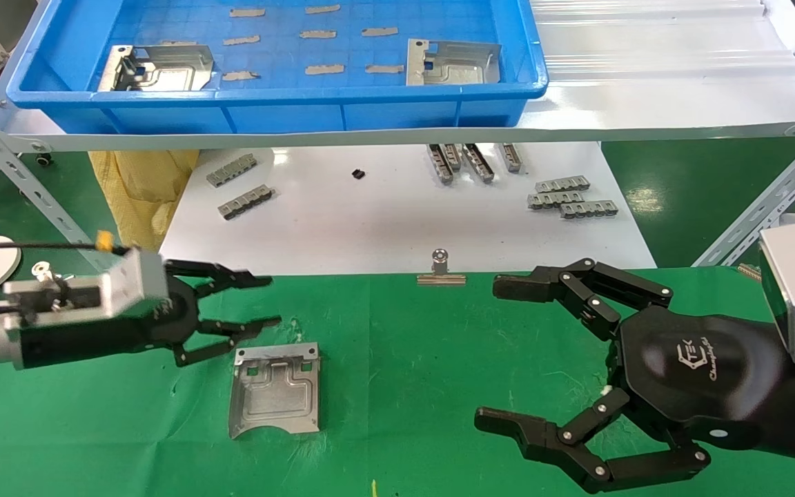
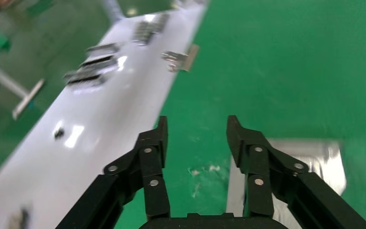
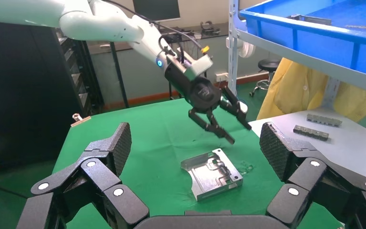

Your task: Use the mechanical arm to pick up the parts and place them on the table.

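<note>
Hovering with fingers apart, the left pincer is just above 1 part lying on the table; the right pincer waits wide apart. Next, probably: fetch 2 parts from the tray.

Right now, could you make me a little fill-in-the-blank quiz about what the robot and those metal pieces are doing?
1. The number of silver parts lying in the blue tray is ____.
2. One silver part lies flat on the ____ cloth of the table.
3. The left gripper hovers just above that part with its fingers ____.
4. The right gripper, also open, holds ____.

Missing words: two; green; open; nothing
</note>
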`<state>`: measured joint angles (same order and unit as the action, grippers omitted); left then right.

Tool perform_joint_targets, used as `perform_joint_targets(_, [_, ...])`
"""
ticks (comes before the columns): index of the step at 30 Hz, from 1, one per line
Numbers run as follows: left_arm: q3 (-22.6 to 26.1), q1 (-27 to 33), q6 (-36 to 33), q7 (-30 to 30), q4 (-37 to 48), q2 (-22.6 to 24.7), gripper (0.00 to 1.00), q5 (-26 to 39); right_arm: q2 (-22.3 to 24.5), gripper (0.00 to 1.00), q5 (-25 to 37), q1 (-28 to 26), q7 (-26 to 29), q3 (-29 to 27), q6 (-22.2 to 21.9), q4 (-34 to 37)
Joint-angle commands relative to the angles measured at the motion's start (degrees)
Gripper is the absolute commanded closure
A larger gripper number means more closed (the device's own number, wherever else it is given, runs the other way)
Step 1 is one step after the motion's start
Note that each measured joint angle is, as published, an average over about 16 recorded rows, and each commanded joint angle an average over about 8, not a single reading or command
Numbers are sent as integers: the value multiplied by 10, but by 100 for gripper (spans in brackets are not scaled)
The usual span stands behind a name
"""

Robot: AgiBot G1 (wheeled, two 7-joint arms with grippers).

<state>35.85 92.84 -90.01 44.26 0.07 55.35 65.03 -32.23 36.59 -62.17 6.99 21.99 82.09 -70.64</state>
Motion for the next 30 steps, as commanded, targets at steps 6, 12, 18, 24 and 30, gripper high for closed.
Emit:
perform_joint_targets(6, [-20, -15, -12, -59, 38, -7, 0, -29, 0, 0, 0, 0, 0, 0, 0, 0])
perform_joint_targets(12, [-18, -13, -12, -50, 30, -6, 0, -27, 0, 0, 0, 0, 0, 0, 0, 0])
perform_joint_targets(18, [-23, -21, -9, -62, 4, -12, 0, -32, 0, 0, 0, 0, 0, 0, 0, 0])
perform_joint_targets(24, [-39, -48, -5, -108, -66, -30, 0, -50, 0, 0, 0, 0, 0, 0, 0, 0])
perform_joint_targets(30, [-57, -79, 1, -159, -143, -50, 0, -71, 0, 0, 0, 0, 0, 0, 0, 0])
